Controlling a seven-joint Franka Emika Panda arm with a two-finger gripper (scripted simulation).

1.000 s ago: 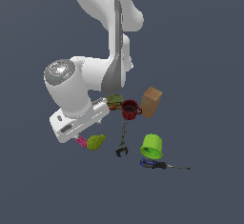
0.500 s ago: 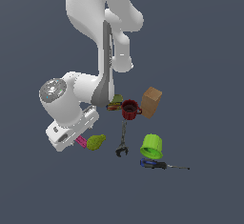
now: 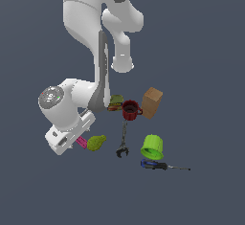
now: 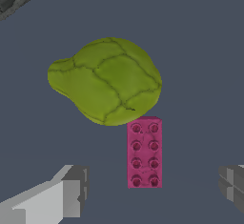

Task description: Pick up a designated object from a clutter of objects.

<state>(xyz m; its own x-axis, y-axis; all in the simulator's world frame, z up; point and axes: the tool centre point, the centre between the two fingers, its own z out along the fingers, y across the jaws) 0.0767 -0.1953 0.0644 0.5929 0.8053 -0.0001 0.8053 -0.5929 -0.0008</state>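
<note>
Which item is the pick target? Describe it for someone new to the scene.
Find the white robot arm; under its pincer lies a lumpy yellow-green pear shape. Touching its edge is the target, a flat magenta studded brick, the only pink, rectangular, studded item here.

The arm's wrist now sits lower and further toward the exterior view's left than a second ago, coming down beside the pear shape (image 3: 96, 142). The white hand still leaves the pink block (image 3: 82, 142) in sight, which shows about as much beside the pear shape as before. The upper arm links lean further toward the exterior view's left too.
</note>
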